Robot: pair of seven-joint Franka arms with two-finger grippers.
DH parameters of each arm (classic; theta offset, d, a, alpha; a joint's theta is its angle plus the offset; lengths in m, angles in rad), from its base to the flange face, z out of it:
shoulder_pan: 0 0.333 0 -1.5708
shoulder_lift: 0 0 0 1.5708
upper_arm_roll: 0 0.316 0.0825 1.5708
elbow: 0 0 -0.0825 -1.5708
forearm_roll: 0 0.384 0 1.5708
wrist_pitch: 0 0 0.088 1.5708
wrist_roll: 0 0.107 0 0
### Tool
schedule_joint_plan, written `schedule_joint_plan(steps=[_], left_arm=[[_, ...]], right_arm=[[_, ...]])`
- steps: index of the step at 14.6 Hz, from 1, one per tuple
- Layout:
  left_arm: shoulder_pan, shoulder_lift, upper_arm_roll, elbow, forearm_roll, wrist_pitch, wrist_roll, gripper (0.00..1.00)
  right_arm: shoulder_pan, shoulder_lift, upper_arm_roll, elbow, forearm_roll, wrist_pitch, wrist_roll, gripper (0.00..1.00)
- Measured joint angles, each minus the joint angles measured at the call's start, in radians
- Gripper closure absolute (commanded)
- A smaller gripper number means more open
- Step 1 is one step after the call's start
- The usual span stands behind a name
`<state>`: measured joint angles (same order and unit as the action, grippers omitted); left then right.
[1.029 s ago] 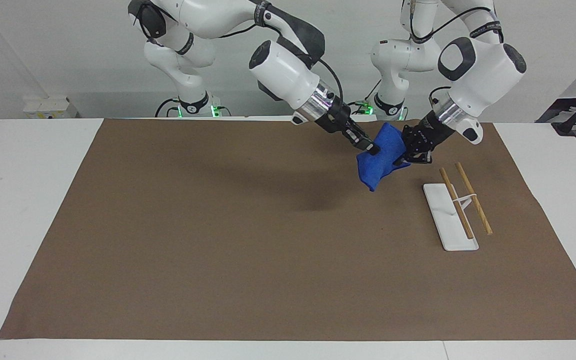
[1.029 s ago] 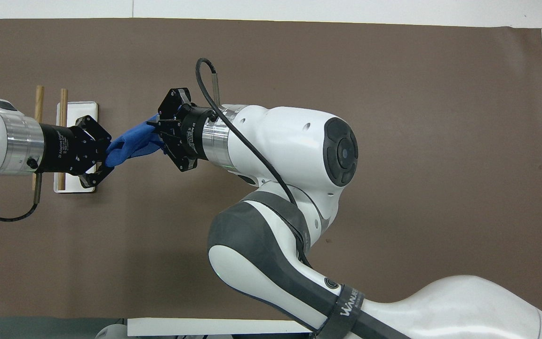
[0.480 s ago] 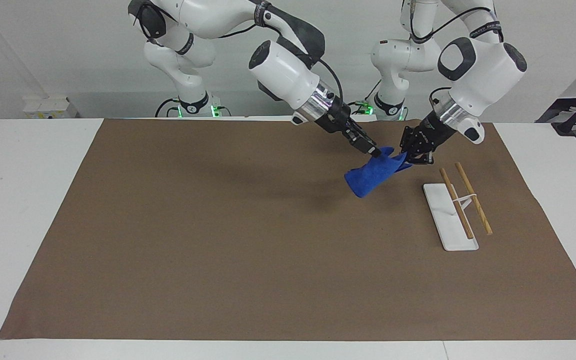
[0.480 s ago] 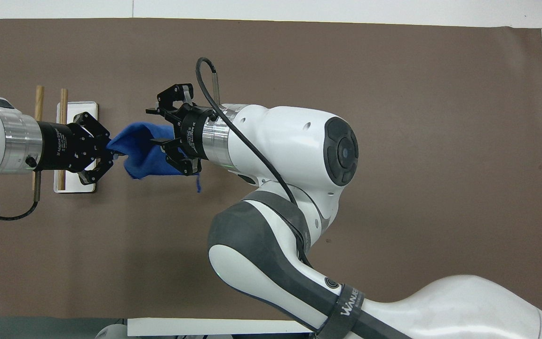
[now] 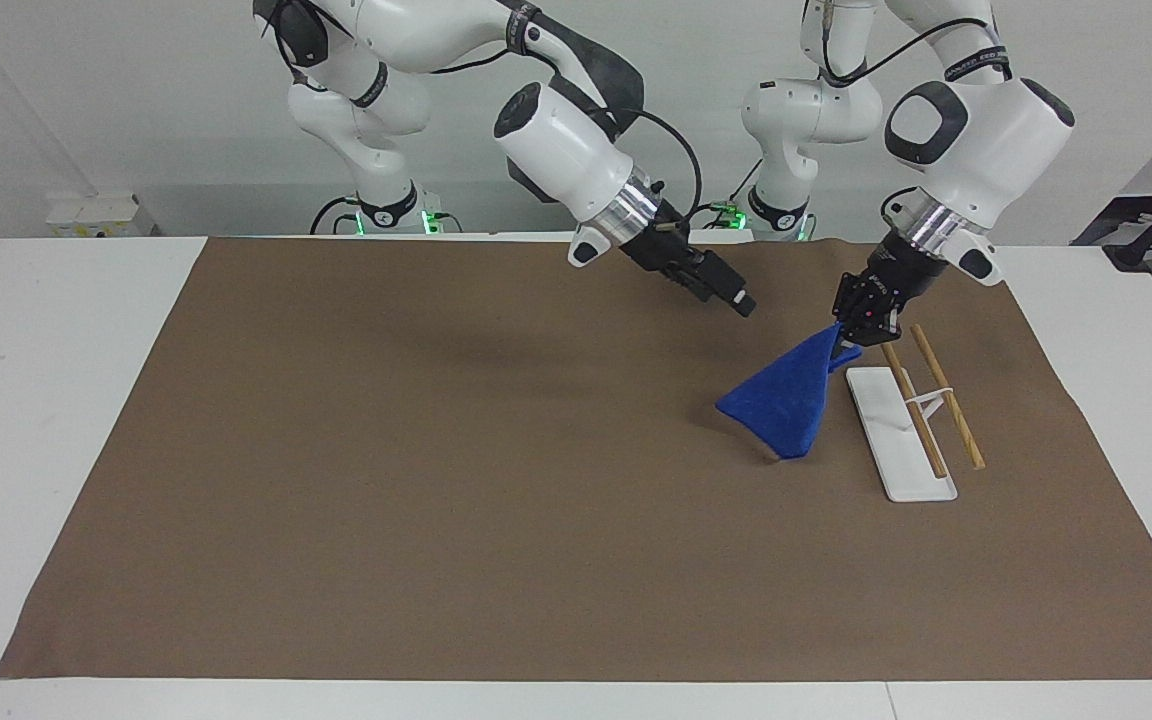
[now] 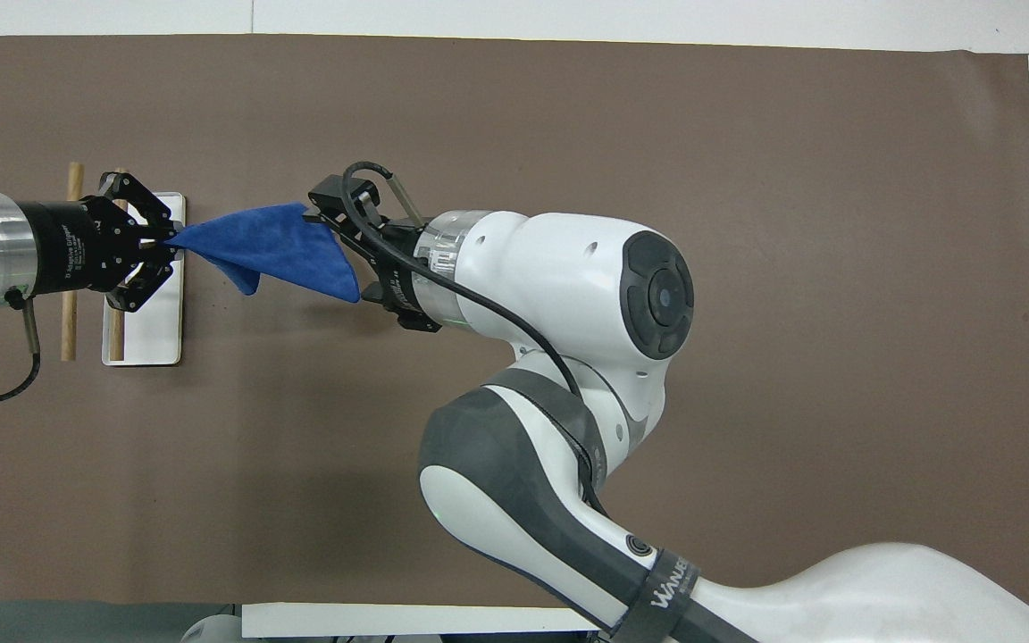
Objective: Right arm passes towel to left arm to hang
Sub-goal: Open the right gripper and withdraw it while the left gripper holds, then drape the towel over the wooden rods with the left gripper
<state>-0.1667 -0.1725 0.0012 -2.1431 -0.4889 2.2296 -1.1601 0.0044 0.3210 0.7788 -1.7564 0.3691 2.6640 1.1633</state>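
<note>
The blue towel [image 5: 784, 405] hangs as a triangle from one corner, which my left gripper [image 5: 851, 335] is shut on, beside the rack's end nearer the robots. Its lower edge reaches down to about the brown mat; I cannot tell whether it touches. In the overhead view the towel [image 6: 269, 253] stretches from the left gripper [image 6: 166, 253] toward the right gripper [image 6: 343, 246]. My right gripper [image 5: 742, 302] is open and empty, in the air over the mat, apart from the towel toward the right arm's end of the table.
A rack with a white base plate [image 5: 886, 440] and two wooden rods [image 5: 948, 400] stands beside the towel, toward the left arm's end of the table; it also shows in the overhead view [image 6: 153, 330]. A brown mat [image 5: 436, 450] covers the table.
The right gripper has let go of the towel and drawn back. The left gripper has swung toward the rack with one corner, and the towel has unfolded and dropped to hang.
</note>
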Motion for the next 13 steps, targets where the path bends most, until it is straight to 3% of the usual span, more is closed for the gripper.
schedule_joint_plan(steps=[4, 7, 10, 13], left_arm=[[0.089, 0.0, 0.003, -0.008, 0.001, -0.003, 0.433, 1.0], [0.153, 0.003, 0.005, -0.013, 0.001, -0.003, 0.604, 1.0], [0.176, 0.019, 0.005, -0.013, 0.001, 0.024, 0.663, 1.0], [0.181, 0.046, 0.006, 0.002, 0.001, 0.083, 0.666, 1.0]], right_arm=[[-0.007, -0.103, -0.175, -0.142, 0.0, -0.077, -0.495, 0.0], [-0.012, -0.167, -0.37, -0.158, -0.051, -0.335, -0.81, 0.0], [-0.019, -0.236, -0.545, -0.158, -0.29, -0.561, -0.917, 0.0], [-0.016, -0.298, -0.662, -0.154, -0.36, -0.693, -0.936, 0.0]])
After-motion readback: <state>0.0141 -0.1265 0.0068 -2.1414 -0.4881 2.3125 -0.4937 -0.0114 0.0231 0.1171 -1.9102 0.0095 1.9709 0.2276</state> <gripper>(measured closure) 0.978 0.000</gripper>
